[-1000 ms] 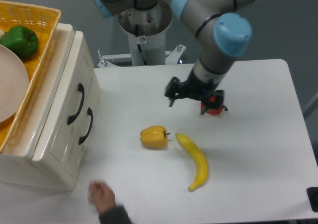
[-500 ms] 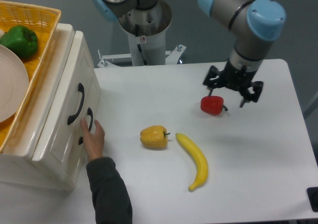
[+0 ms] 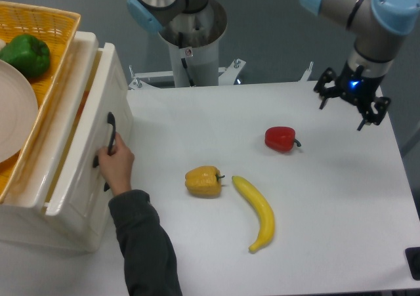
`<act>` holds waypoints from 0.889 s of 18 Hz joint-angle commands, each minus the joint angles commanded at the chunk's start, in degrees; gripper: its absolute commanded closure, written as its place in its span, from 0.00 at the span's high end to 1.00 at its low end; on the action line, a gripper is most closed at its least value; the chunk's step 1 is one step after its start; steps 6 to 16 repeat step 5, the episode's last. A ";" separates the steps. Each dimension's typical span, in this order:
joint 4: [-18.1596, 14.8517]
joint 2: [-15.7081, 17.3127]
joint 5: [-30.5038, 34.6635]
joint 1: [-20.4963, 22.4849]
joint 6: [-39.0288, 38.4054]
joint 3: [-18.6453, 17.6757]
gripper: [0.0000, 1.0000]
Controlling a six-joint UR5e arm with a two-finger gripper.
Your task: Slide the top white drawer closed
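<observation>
With the drawer [image 3: 85, 122] at the table's left edge standing ajar and a hand [image 3: 117, 168] gripping its handle, the released, empty gripper [image 3: 351, 101] is hovering far right, needing a flat push on the front panel.

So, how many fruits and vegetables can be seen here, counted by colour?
Green: 1, the green pepper in the basket
Red: 1, the red pepper
Yellow: 2, the yellow pepper and the banana
Total: 4
</observation>
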 joint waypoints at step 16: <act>0.79 -1.32 0.98 -0.53 0.00 -0.52 1.00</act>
